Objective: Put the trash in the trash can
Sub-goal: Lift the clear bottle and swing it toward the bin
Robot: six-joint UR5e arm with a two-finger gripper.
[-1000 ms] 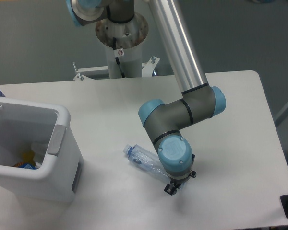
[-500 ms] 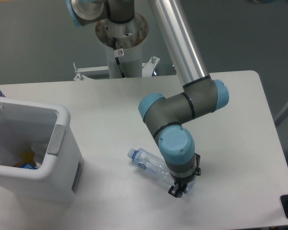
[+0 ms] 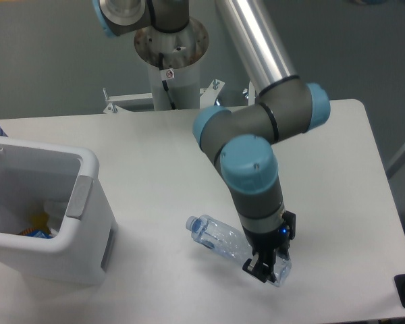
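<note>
Camera view, reading from the left: the trash can (image 3: 88, 202) sits at the counter's (image 3: 155, 155) left edge, its mouth open upward, with some coloured scraps visible deep inside. Well apart to its right, the plastic bottle (image 3: 219, 237) hangs in the claw above the counter, bluish cap end pointing toward the trash can, base end under the arm's wrist. The claw (image 3: 264, 266) is at that base end, its fingers set either side of the crushed plastic; they look pinched onto it. The step in hand is the pickup, by my reading. Next comes a long carry leftward over the bin's rim. No carton shows on the counter.
</note>
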